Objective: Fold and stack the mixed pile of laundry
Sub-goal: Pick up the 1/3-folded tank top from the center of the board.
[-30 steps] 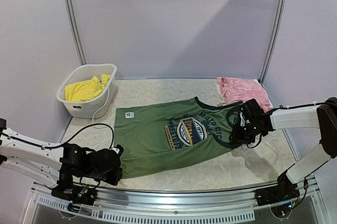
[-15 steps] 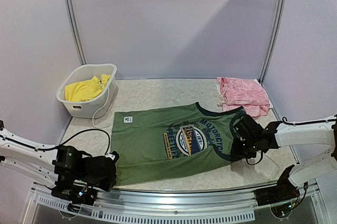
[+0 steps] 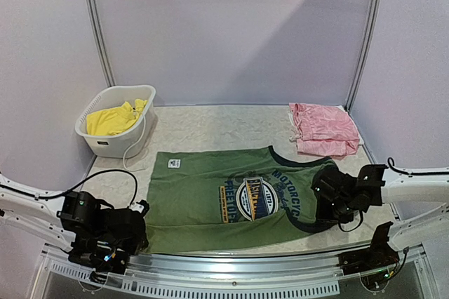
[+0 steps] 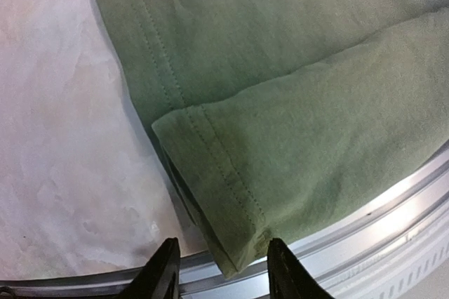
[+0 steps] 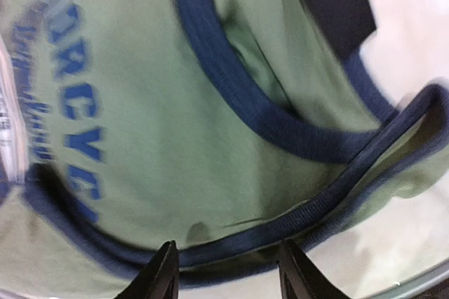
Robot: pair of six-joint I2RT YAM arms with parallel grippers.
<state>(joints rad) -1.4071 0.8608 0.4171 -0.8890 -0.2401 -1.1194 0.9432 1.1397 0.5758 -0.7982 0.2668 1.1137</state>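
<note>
Lying flat, tank top point(image 3: 224, 197), edges between jaws

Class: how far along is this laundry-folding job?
Done: the pink garment looks folded, far right. In hand: the green tank top lies flat, left gripper and right gripper open at its ends. To do: folding it, and the yellow shorts in the basket.

Pale lilac walls point(image 3: 231, 25), marbled beige tabletop point(image 3: 210, 127), two grey corner posts point(image 3: 98, 25).
</note>
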